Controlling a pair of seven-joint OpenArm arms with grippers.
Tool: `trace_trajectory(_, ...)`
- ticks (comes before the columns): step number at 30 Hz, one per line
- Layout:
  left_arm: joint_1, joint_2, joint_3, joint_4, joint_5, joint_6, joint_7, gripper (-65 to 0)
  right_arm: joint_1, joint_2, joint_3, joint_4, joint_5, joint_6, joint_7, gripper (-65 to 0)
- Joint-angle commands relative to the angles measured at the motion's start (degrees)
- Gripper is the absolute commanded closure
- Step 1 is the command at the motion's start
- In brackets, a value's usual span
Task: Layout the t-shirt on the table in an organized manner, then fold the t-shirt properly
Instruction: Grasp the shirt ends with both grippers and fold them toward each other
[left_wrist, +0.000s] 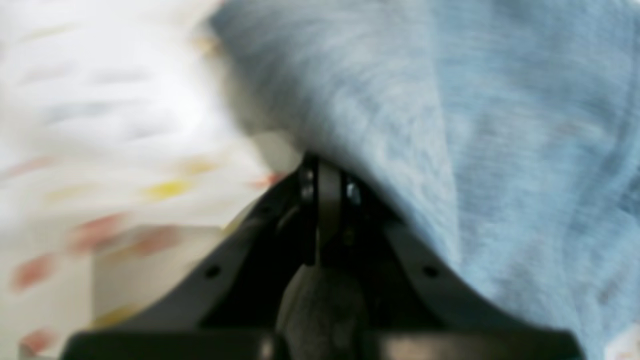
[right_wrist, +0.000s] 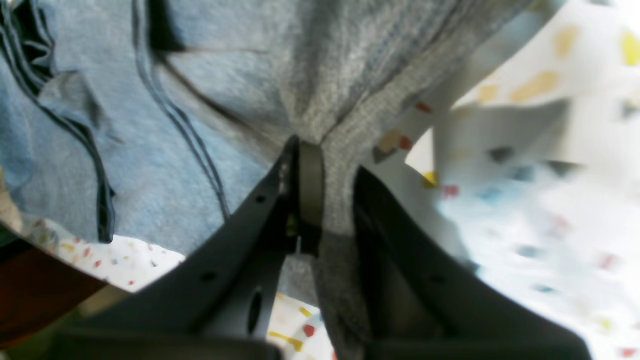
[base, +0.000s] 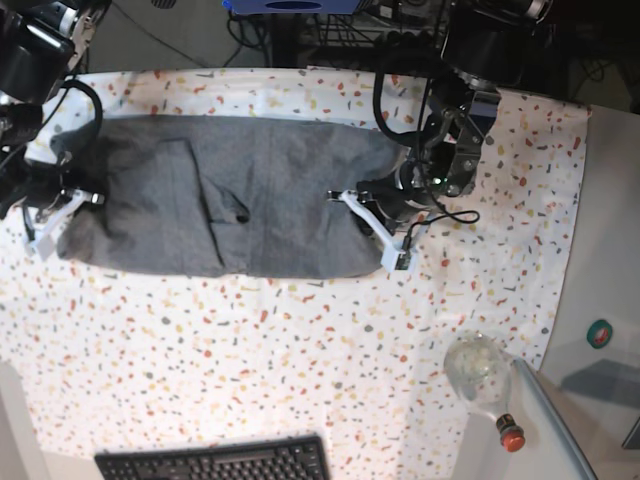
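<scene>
The heather-grey t-shirt (base: 230, 190) lies stretched across the far half of the speckled table (base: 250, 350), with a fold down its middle. My left gripper (base: 372, 225) is at the shirt's right edge. In the left wrist view, the left gripper (left_wrist: 322, 172) is shut with grey fabric (left_wrist: 475, 125) pinched at its tips. My right gripper (base: 52, 218) is at the shirt's left edge. In the right wrist view, the right gripper (right_wrist: 312, 150) is shut on a bunched piece of the shirt (right_wrist: 200, 75), lifted a little off the table (right_wrist: 550, 225).
A black keyboard (base: 215, 462) lies at the front edge. A round glass bottle with a red cap (base: 482, 378) lies at the front right. A plain grey side surface (base: 605, 250) with a small green disc (base: 599, 333) borders the right. Cables and equipment stand behind the table.
</scene>
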Motion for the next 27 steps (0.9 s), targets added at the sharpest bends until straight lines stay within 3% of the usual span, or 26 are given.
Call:
trace_trajectory(1, -0.9, 1.3, 0.9, -0.7, -1.3, -1.6, 1.5, 0.0, 0.7, 0.9, 0.0, 3.3, 1.7, -0.2, 0.6, 0.0)
trace_trajectory(4, -2.3, 2.3, 2.2, -2.0, -1.3, -1.6, 1.5, 0.0, -0.3, -0.6, -2.1, 9.8, 1.7, -2.8, -1.2, 0.0)
trace_trajectory(15, -2.4, 1.8, 2.4, -2.1, -1.3, -1.6, 1.5, 0.0, -6.7, -8.3, -20.0, 31.4, 1.8, -17.6, -1.4, 0.0)
trace_trajectory(23, -2.2, 1.1, 2.2, -2.1, -1.3, -1.6, 1.5, 0.0, -6.8, -9.7, -31.8, 33.0, 2.0, -23.8, -1.3, 0.0)
trace_trajectory(27, -2.2, 1.1, 2.2, -2.2, -1.3, -1.6, 1.5, 0.0, -6.7, -11.9, -34.7, 34.1, 1.8, -25.0, -1.2, 0.0)
